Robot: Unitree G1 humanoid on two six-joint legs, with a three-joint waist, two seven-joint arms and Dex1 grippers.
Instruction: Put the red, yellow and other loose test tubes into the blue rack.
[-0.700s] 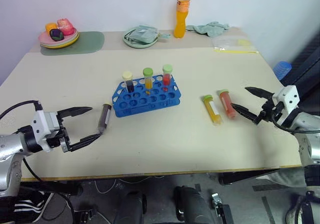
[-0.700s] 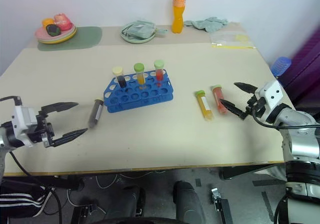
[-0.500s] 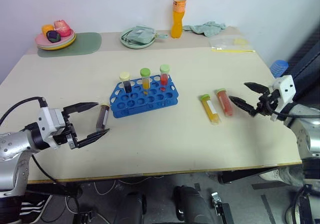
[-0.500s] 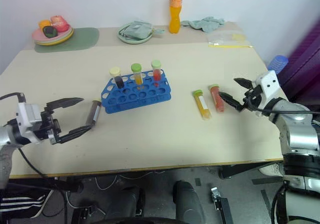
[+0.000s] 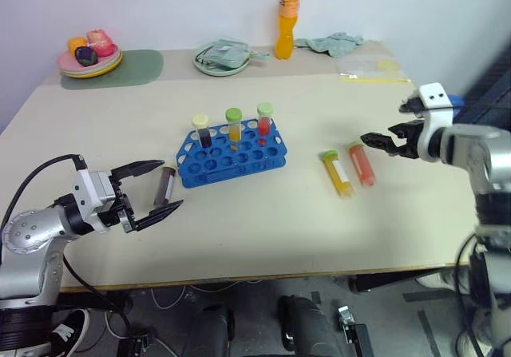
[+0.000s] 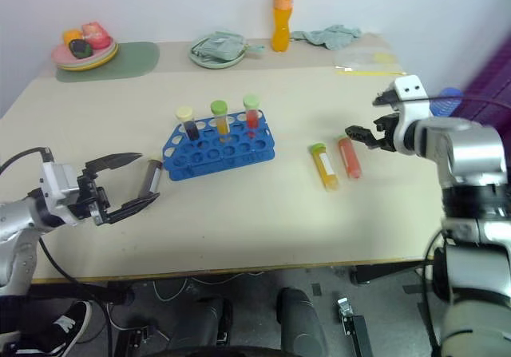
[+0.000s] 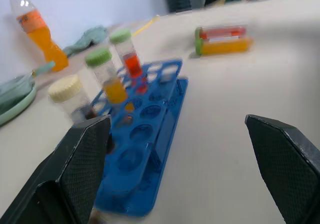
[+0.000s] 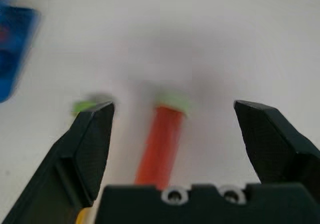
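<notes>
The blue rack (image 5: 230, 152) stands mid-table with three capped tubes upright in its back row. Left of it lies a loose dark tube (image 5: 164, 186). My left gripper (image 5: 172, 184) is open and level, its fingertips well above that tube without touching it. Right of the rack lie a yellow tube (image 5: 337, 173) and a red tube (image 5: 361, 164), side by side with green caps pointing away. My right gripper (image 5: 375, 136) hovers open just beyond the red tube (image 8: 161, 143), pointing down at it. Its fingers are spread wider than the tube and hold nothing.
Along the table's far edge stand an orange drink bottle (image 5: 287, 20), a plate of fruit (image 5: 89, 53) on a green mat (image 5: 132, 67), a bowl with a cloth (image 5: 224, 57), a rag (image 5: 336, 44) and a plastic bag (image 5: 375, 69). Bare tabletop lies in front of the rack.
My right gripper has turned and shifted a little at the same height, ending just beyond the red tube. My left gripper has crept right, above the dark tube.
</notes>
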